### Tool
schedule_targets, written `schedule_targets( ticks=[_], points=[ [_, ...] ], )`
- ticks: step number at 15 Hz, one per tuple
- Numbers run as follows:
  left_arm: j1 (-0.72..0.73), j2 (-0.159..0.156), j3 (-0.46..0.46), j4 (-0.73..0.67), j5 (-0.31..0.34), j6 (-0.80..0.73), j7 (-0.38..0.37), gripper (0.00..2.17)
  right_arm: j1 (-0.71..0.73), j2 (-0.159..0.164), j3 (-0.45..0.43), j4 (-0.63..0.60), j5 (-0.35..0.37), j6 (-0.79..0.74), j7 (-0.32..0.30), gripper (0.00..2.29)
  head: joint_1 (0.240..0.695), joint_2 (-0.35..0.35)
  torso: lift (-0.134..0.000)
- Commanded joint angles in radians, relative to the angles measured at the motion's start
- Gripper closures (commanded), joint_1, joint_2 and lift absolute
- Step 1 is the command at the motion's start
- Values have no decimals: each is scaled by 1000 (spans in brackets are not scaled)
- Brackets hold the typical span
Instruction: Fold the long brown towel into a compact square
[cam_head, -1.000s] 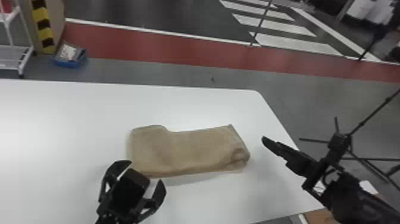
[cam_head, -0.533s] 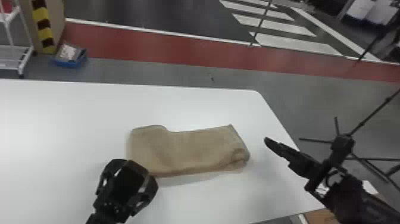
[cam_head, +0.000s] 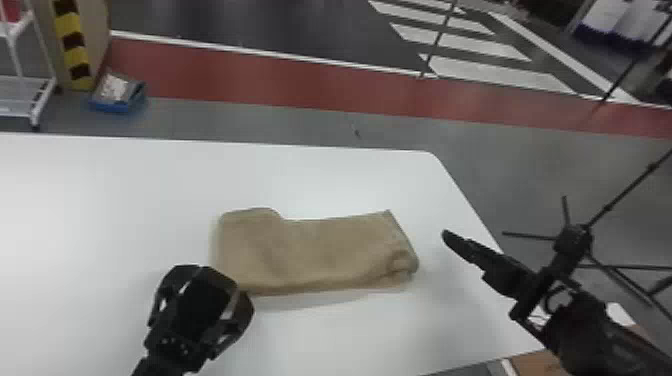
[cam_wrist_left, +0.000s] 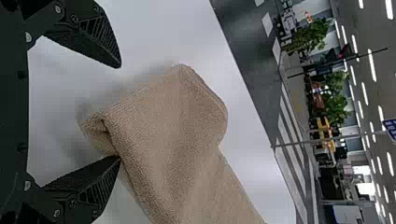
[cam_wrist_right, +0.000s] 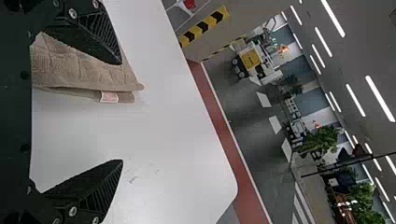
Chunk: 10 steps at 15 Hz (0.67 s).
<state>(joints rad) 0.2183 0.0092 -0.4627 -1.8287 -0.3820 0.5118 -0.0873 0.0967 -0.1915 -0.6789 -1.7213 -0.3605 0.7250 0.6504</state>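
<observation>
I have left gripper (cam_head: 216, 280) wide open at towel's near left corner, one fingertip (cam_wrist_left: 109, 168) by its edge; can't tell if touching. My right gripper (cam_head: 450, 237), also spread, hangs just off towel's right end. Brown towel (cam_head: 320, 255) lies in folded strip on white table (cam_head: 125, 200), left end broader.

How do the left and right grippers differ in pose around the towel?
Left gripper is at the towel's near left corner; right gripper sits off its right end, with a gap. In the head view, left's fingers look spread apart; right's line up edge-on. Both are open, gripping nothing.
</observation>
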Motion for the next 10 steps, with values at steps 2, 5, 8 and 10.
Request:
schedule_targets(
  ticks=[2,5,8,10],
  points=[
    [-4,-5,-2,-3,2,0,3,215,0,0,-8,3,0,-2,2,147,695,-350,-123],
    [-40,-12,-11,26,5,0,47,215,1,1,-10,5,0,-2,2,147,695,-350,-123],
    [-54,-12,-16,42,0,0,63,350,3,1,-8,3,-2,-2,2,147,695,-350,-123],
    [-54,-12,-16,49,-3,3,47,539,3,1,-10,3,-2,-2,2,147,695,-350,-123]
  ],
)
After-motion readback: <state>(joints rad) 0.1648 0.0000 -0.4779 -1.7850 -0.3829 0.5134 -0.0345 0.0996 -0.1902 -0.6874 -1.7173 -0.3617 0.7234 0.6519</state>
